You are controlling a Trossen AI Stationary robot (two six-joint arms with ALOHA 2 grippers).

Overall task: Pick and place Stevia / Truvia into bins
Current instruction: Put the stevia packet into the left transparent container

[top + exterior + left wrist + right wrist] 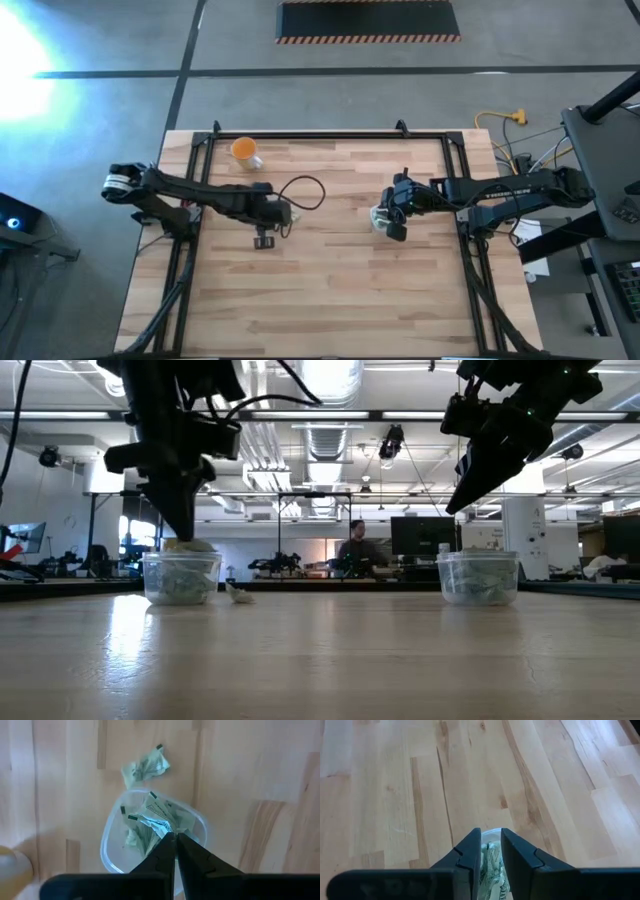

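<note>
The wooden table (330,260) of pale planks stands on a grey concrete floor (330,95), and beyond its far edge a dark mat with a striped border (368,22) lies on that floor, while a yellow cable (500,120) trails past its far right corner. Seen level across the table, the room behind is an open workshop with ceiling ducts (325,435) and bright overhead lights. A person (356,546) sits beyond the table beside a dark monitor (422,536).

No text can be read; the print on the sachets (159,822) is too small.
</note>
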